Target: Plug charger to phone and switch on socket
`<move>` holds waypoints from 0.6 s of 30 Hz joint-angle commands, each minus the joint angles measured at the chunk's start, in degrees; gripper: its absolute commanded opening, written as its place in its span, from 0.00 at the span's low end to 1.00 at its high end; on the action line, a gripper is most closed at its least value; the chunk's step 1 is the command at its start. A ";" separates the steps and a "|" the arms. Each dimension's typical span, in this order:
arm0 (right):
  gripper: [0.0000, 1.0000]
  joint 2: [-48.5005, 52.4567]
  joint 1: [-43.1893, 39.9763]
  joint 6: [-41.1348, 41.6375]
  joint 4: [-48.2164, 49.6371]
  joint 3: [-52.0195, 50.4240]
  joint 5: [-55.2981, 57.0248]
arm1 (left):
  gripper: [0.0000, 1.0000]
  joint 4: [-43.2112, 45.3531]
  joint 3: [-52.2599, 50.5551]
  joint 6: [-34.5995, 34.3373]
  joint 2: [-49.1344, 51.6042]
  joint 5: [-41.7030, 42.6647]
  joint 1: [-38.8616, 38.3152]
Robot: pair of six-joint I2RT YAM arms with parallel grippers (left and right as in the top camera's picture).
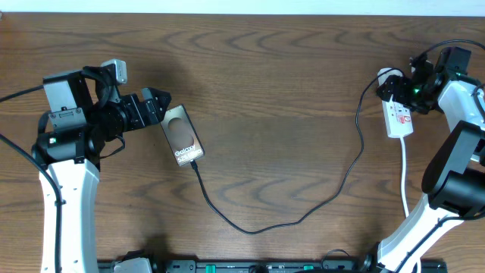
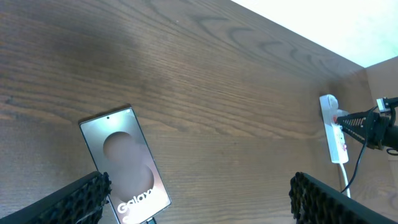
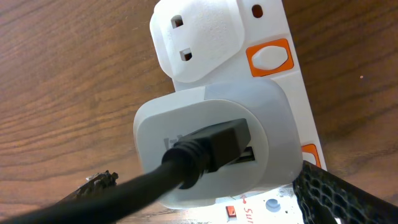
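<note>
The phone (image 1: 183,135) lies flat left of the table's centre, with its "Galaxy" lettering towards the front. It also shows in the left wrist view (image 2: 124,160). The charger (image 1: 303,218), a thin black cable, meets the phone's near end and curves right, up to the socket (image 1: 399,117). My left gripper (image 1: 161,108) is open and empty just left of the phone's far end (image 2: 199,205). My right gripper (image 1: 396,86) hovers open over the socket's far end. Its fingers (image 3: 211,199) straddle a white adapter (image 3: 205,124) that carries the black cable (image 3: 186,162).
The socket's white cord (image 1: 405,178) runs towards the front right. Orange switches (image 3: 268,57) and a small red mark (image 3: 231,211) show on the strip. The socket and my right arm also show far off in the left wrist view (image 2: 334,127).
</note>
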 commanded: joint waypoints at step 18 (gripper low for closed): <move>0.87 2.25 1.51 0.87 0.46 0.76 -3.85 | 0.94 -0.11 0.39 0.57 -0.02 0.74 0.13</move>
